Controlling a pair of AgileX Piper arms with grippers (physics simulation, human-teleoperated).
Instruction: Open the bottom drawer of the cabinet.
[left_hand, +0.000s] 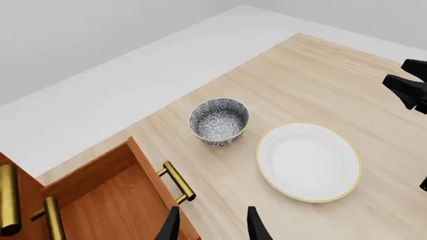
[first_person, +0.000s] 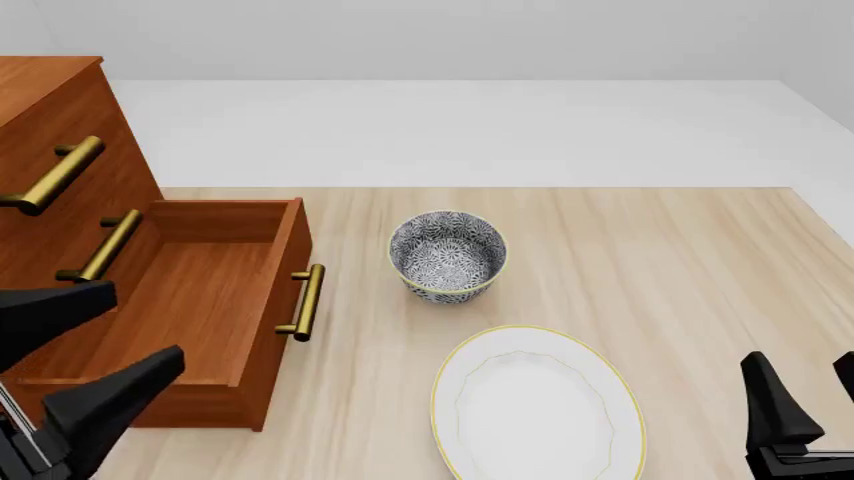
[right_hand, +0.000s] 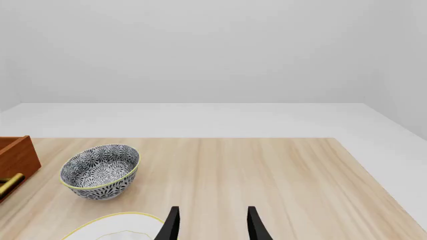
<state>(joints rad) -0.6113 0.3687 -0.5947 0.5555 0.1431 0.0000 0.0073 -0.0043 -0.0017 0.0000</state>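
Observation:
The cabinet (first_person: 54, 130) stands at the table's left, its three fronts each carrying a brass bar. Its bottom drawer (first_person: 200, 290) is pulled far out, showing a bare wooden inside, with its handle (first_person: 304, 302) facing the bowl. My left gripper (first_person: 87, 355) hangs open above the drawer's near part, holding nothing. In the left wrist view the drawer (left_hand: 113, 195) and its handle (left_hand: 177, 181) lie just beyond that gripper (left_hand: 213, 227). At the near right edge, my right gripper (first_person: 807, 400) is open and apart from everything. A corner of the drawer (right_hand: 17, 157) shows in the right wrist view.
A patterned blue-and-white bowl (first_person: 449, 254) sits on the light wood table just right of the drawer handle. A white plate with a yellow rim (first_person: 538, 408) lies nearer, between the two grippers. White floor surrounds the table's far edge (first_person: 534, 187).

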